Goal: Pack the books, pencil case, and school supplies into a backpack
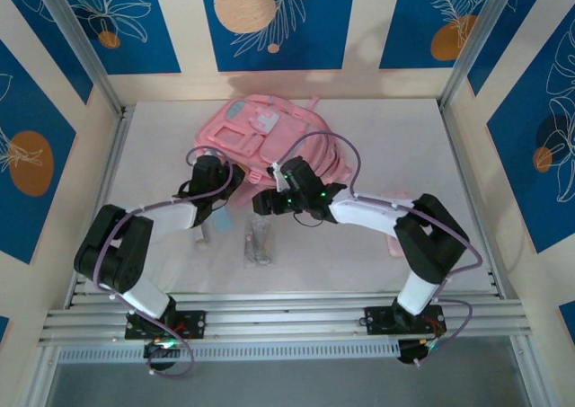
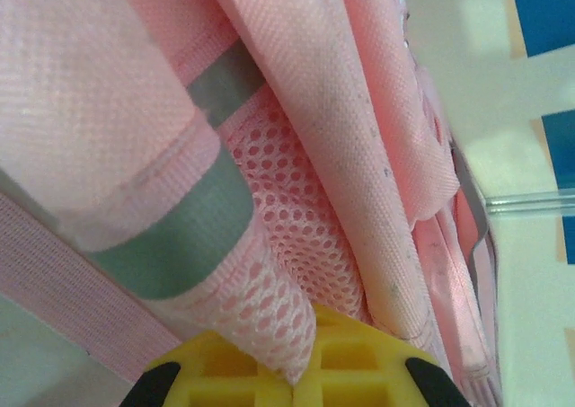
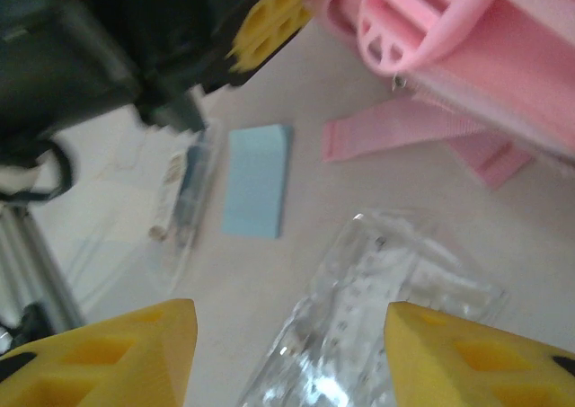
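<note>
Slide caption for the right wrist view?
Open right gripper poised over a clear plastic packet, with a light-blue square and a pink backpack strap on the table beyond.

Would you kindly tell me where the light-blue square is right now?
The square lies flat on the table, in the right wrist view between a slim clear packet on its left and a pink backpack strap on its right.

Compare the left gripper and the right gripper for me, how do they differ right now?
The left gripper is shut, pinching the pink mesh of the backpack; the right gripper is open and holds nothing. The left gripper is pressed right up against the backpack, while the right gripper hangs above a clear packet lying on the table. Both have yellow fingers.
</note>
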